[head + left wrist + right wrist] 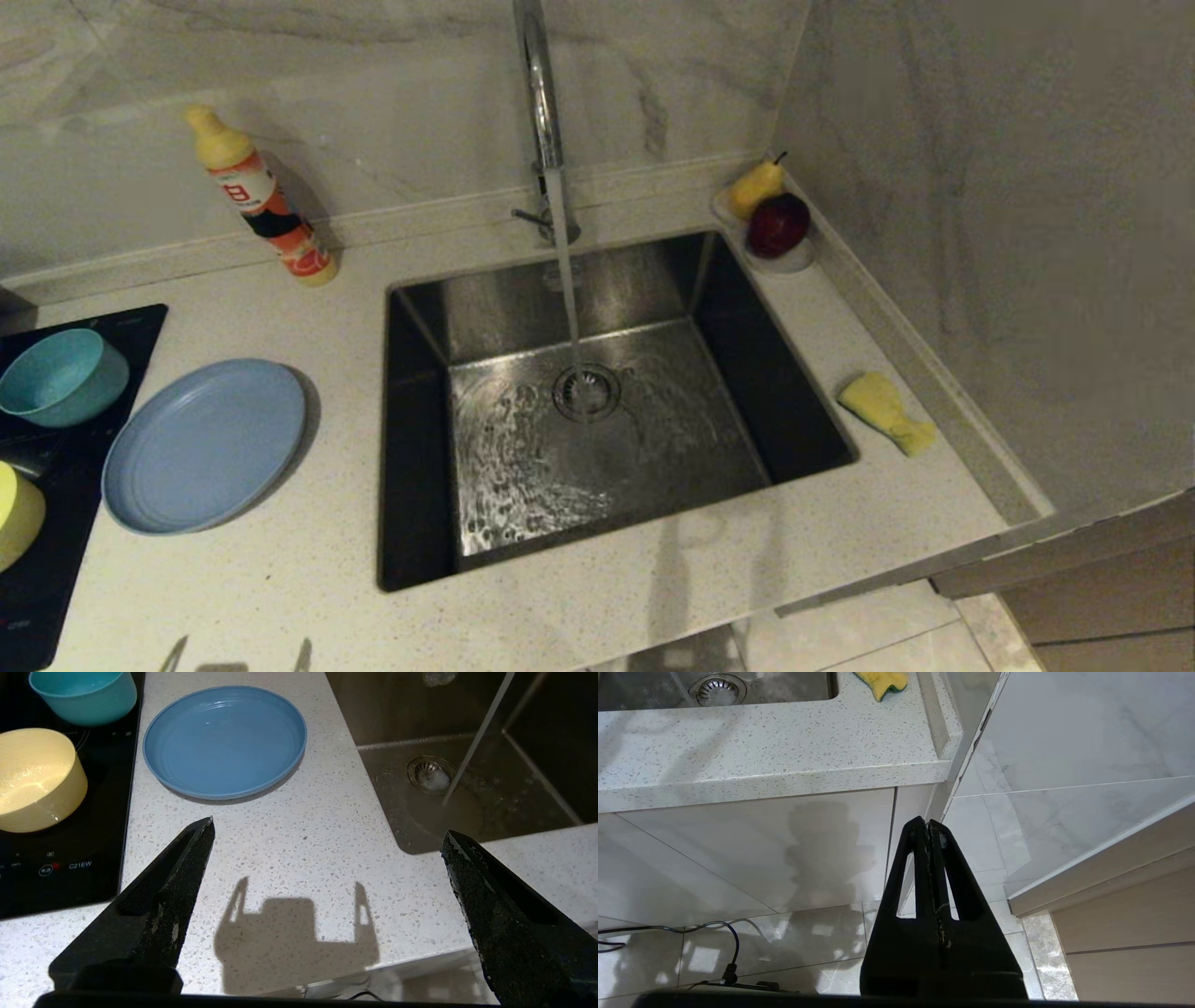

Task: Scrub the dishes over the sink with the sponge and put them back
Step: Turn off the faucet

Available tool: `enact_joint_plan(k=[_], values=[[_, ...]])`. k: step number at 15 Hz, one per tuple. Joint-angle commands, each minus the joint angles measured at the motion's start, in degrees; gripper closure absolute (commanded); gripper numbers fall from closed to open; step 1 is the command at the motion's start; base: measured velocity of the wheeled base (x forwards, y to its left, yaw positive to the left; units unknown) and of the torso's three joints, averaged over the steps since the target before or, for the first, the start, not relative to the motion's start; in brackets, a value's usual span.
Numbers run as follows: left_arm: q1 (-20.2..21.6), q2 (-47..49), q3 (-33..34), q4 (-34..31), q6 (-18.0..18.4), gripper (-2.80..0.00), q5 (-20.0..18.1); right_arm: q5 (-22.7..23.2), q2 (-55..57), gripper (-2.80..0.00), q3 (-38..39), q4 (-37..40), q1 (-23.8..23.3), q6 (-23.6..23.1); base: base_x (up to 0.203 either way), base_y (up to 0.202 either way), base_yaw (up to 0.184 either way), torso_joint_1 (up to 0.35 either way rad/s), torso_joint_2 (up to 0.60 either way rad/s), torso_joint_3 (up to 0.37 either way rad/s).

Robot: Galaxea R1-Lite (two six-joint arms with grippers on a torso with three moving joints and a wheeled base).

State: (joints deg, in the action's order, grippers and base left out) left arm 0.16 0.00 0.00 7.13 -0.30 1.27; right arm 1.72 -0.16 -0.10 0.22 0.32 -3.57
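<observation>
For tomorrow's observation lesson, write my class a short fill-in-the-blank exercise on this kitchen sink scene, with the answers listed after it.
1. Water runs from the faucet into the ____.
2. The yellow sponge lies on the counter to the ____ of the basin.
3. The left gripper is open; the right gripper is ____.
4. The flat blue plate lies on the ____.

Answers: sink; right; shut; counter
</observation>
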Motion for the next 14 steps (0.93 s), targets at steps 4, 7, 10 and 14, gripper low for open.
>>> enact_joint_plan(k=[4,7,10,14], values=[[0.02,0.09,2.29,-0.01,-0.31,-2.8,-0.09,0.04,-0.02,0.0,0.01,0.04,0.03,0.02,0.0,0.0,0.0,0.0,0.0,0.0],[0.02,0.09,2.29,0.23,-1.64,-2.8,0.03,0.04,-0.02,0.0,0.01,0.04,0.03,-0.02,0.0,0.0,0.0,0.0,0.0,0.0],[0.0,0.36,-2.35,0.06,-2.26,-2.8,0.06,-0.14,-0.02,0.0,0.01,0.04,0.03,0.32,0.0,0.0,0.0,0.0,0.0,0.0],[-0.06,13.53,-27.32,-5.79,-4.89,-2.8,-4.69,-0.14,0.07,0.0,0.01,0.04,0.03,0.41,0.0,0.0,0.0,0.0,0.0,0.0]])
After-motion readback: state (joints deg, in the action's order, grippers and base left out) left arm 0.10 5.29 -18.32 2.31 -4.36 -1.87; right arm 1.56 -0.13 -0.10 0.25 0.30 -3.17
